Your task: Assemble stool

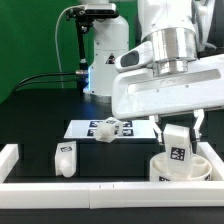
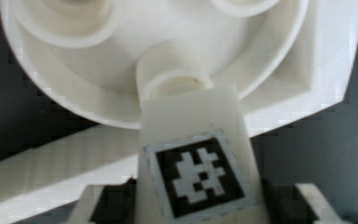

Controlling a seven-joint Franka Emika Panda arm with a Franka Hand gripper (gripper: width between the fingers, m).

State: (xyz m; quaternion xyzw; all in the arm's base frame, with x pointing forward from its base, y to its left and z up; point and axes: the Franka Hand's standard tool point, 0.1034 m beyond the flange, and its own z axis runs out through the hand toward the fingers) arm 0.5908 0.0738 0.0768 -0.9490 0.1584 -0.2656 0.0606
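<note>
One big white robot arm [image 1: 165,60] fills most of what I can see from my desk. It hangs over the flat black table [image 1: 40,120]. Next in size is the long white plastic edge rail [image 1: 90,188], which runs along the near side of the table.

The thick round white plastic seat [image 1: 160,172] of the stool sits close against that rail, on the exterior view's right. Its hollow side faces up. Behind it lies the thin flat white marker board [image 1: 80,128], and a loose short white plastic leg [image 1: 108,127] rests on top of it. A second loose leg [image 1: 66,158] stands alone on the exterior view's left, well apart from the seat.

The two-finger gripper [image 1: 180,135] is clamped on a third leg [image 1: 178,152], a chunky white one with a black-and-white square tag. In the wrist view I see this third leg squeezed between the dark fingers [image 2: 108,205]. It points down at the seat, and its round tip [image 2: 179,85] is right at one of the seat's holes. I cannot tell if the tip is inside the hole or only touching the edge.

I think I am on the first leg, since no leg stands fixed in the seat yet, so the job looks early.

Next I would open the fingers and leave the leg standing at the hole. I would go slowly, because I think a crooked release could tip the leg or slide the seat.
</note>
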